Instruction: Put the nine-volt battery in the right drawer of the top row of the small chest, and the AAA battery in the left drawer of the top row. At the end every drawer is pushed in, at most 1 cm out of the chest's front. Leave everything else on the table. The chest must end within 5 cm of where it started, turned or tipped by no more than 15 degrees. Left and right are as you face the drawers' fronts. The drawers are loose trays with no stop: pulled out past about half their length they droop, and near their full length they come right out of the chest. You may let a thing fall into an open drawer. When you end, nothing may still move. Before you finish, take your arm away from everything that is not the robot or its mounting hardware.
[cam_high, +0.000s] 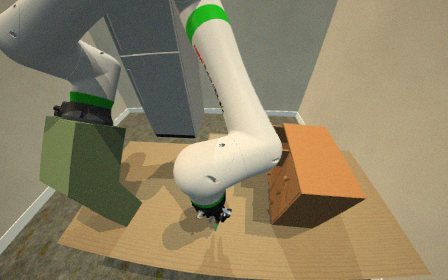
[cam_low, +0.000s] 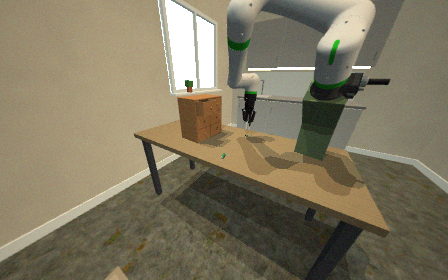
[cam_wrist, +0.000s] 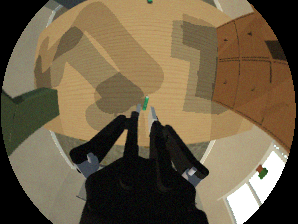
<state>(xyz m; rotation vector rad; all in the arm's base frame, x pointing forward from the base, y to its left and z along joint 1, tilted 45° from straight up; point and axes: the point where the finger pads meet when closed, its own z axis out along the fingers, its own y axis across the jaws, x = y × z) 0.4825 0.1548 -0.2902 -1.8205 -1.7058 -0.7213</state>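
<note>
A slim green battery (cam_high: 216, 227) (cam_low: 246, 136) (cam_wrist: 146, 102), AAA by its shape, lies on the table just at my fingertips. My gripper (cam_low: 247, 132) (cam_wrist: 144, 110) points down over it; its fingers stand a little apart, one to each side, with nothing clamped. A second small green battery (cam_low: 223, 156) (cam_wrist: 149, 1), seemingly the nine-volt, lies farther off; my arm hides it in the top view. The orange-brown chest (cam_high: 325, 160) (cam_low: 190, 117) (cam_wrist: 250, 80) stands upright. Its top left drawer (cam_low: 203, 108) is pulled partly out; the other fronts look closed.
The wooden table (cam_high: 150, 237) (cam_low: 300, 185) (cam_wrist: 185, 130) carries everything. The chest stands to one side of my gripper, its drawer fronts facing the gripper's side. A green angular stand (cam_high: 75, 160) (cam_low: 317, 125) (cam_wrist: 30, 117) under the arm's base rises on the other side.
</note>
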